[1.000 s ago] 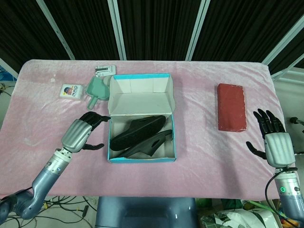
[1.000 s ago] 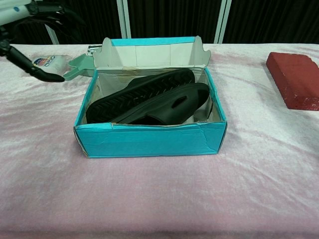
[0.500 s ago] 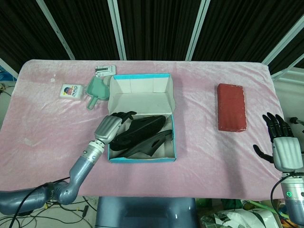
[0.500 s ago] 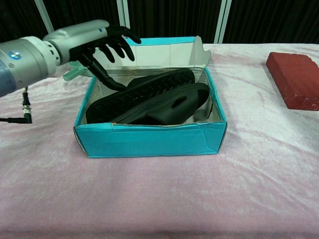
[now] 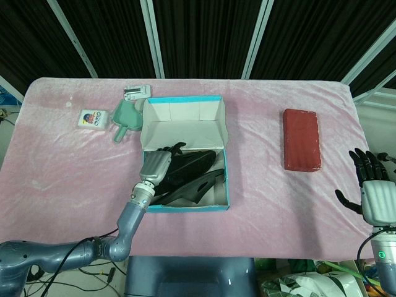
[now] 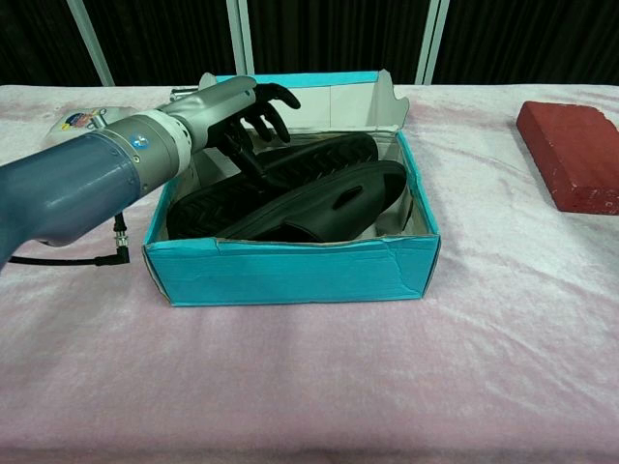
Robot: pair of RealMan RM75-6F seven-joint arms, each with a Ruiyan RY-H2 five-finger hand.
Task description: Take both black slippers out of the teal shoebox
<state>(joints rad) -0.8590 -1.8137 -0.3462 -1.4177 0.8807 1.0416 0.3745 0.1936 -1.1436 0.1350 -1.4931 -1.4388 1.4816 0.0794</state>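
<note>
Both black slippers lie stacked inside the teal shoebox on the pink table. The left hand reaches into the box above them with fingers spread, gripping nothing. The right hand hangs open, fingers apart and empty, off the table's right edge, near the red brick.

teal shoebox with a plain white inside, two black slippers in it, soles in a ridged zigzag tread. bench is covered in pale pink cloth. dark red brick off to one side, mint green scoop on the other. left hand is silver with black fingers, arm is blue-grey.
</note>
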